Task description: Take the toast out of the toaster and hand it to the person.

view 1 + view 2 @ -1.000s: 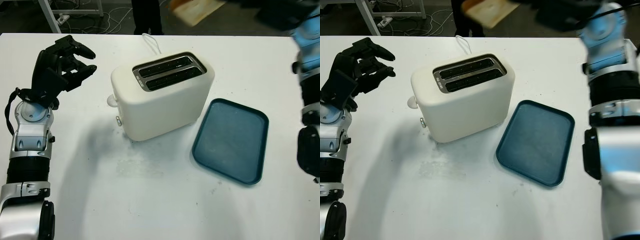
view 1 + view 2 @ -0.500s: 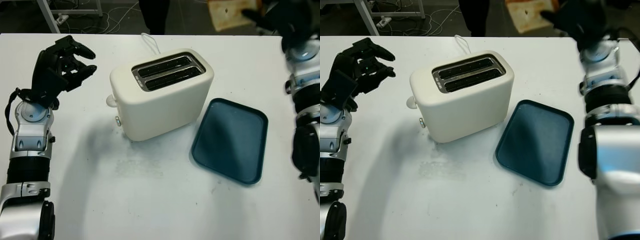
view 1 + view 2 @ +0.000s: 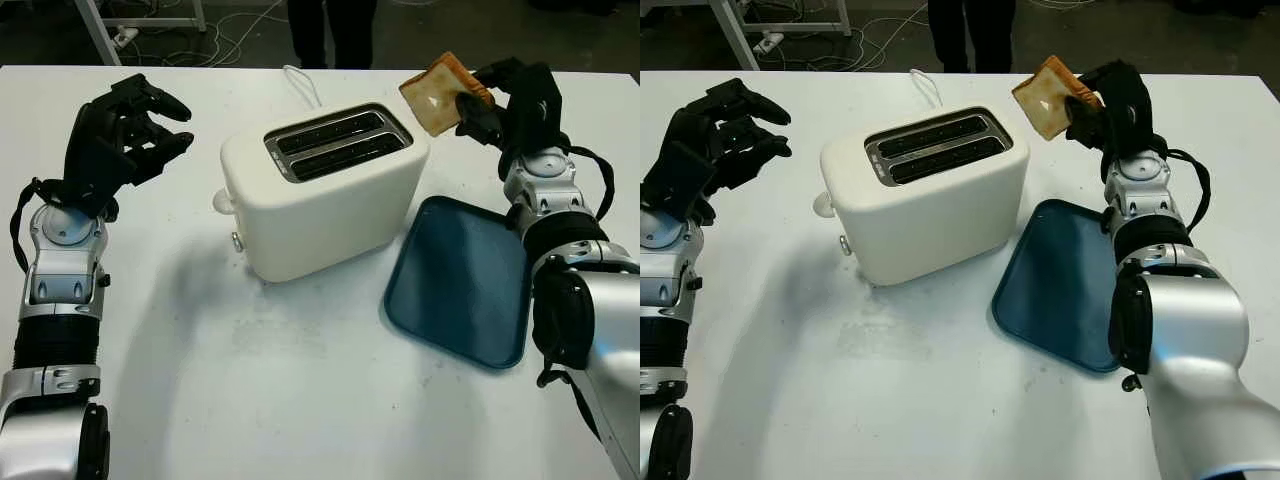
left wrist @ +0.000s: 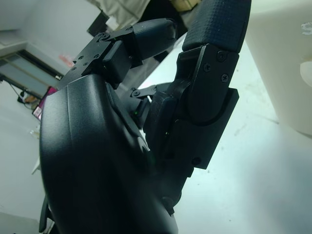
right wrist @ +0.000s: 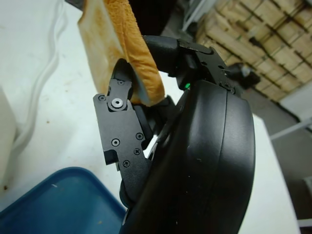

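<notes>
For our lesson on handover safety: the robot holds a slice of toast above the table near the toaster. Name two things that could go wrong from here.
1. The right hand pinches the toast by one edge, tilted; it may slip or break and drop near the tray.
2. The toaster stands close beside the toast; a careless sweep toward the person behind the table could knock it or snag its cord.

You have the toaster mid-table, tray just to its right; right hand holds the toast above the toaster's far right corner; left hand raised well left; a person's legs behind the table
</notes>
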You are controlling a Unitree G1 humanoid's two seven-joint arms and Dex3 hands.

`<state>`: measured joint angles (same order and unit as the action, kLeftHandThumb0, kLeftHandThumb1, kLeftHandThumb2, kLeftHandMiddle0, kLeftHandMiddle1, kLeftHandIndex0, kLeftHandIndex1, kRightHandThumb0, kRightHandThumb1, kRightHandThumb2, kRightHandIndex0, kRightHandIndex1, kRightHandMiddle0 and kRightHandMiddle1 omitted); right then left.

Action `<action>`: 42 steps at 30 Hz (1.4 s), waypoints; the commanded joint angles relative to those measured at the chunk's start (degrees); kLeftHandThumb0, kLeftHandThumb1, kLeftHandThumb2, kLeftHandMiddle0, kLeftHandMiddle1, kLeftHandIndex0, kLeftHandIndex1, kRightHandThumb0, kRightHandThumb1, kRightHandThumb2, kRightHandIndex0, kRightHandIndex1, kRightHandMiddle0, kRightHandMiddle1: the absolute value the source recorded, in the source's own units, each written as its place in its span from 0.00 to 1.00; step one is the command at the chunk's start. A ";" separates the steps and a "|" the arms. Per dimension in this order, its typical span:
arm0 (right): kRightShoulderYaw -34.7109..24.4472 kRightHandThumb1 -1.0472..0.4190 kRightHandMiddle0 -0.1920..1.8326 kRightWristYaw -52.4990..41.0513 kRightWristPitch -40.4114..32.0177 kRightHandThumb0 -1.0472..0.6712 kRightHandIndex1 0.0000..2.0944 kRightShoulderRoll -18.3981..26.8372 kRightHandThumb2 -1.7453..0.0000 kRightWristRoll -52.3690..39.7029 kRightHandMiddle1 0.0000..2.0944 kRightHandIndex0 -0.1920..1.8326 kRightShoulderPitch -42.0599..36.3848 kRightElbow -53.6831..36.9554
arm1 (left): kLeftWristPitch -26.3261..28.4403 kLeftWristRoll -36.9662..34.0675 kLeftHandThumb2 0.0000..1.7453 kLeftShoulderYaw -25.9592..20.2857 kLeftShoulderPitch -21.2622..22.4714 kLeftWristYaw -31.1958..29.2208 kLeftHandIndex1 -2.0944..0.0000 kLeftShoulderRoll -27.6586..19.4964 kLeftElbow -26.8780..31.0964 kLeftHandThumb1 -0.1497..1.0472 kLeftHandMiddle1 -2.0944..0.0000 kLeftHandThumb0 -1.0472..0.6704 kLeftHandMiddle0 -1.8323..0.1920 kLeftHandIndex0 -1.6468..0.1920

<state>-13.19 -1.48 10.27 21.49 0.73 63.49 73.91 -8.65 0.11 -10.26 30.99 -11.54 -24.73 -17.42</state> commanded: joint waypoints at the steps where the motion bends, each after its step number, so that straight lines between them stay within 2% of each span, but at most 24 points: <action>1: -1.04 0.09 0.25 -0.10 -0.57 0.52 0.83 -0.76 0.70 -1.36 0.83 0.43 -0.92 0.59 | -0.29 -0.18 0.09 0.02 -0.56 -0.08 0.40 -0.25 -0.42 0.89 0.40 0.00 0.57 0.60; 11: -2.34 0.09 0.27 -2.18 0.36 0.53 0.83 -0.71 0.70 -2.82 0.83 0.43 -1.20 0.27 | -0.40 -0.70 0.08 0.03 0.02 -0.51 0.41 -0.09 -1.11 0.89 0.41 0.00 0.57 0.59; 18: -3.28 0.09 0.30 -4.50 1.60 0.51 0.83 -0.96 0.70 -3.92 0.83 0.46 -1.12 0.03 | -0.82 -0.67 0.09 0.09 0.16 -0.38 0.41 0.03 -1.31 0.89 0.41 0.00 0.57 0.59; 34: -3.87 0.09 0.25 -3.83 2.66 0.53 0.83 -1.77 0.71 -4.25 0.83 0.44 -0.98 -0.09 | 0.30 -0.39 0.09 0.05 -0.51 -0.07 0.40 -0.10 0.06 0.89 0.40 0.00 0.57 0.60; 42: -3.83 0.09 0.29 -4.62 3.43 0.53 0.83 -1.80 0.71 -4.29 0.83 0.46 -1.18 -0.06 | -0.08 -0.54 0.09 -0.07 -0.67 -0.22 0.40 -0.13 -0.07 0.89 0.40 0.00 0.58 0.60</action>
<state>-17.05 -5.86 12.03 19.99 -3.21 62.60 74.05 -8.75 -0.01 -10.21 30.99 -11.70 -24.73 -17.69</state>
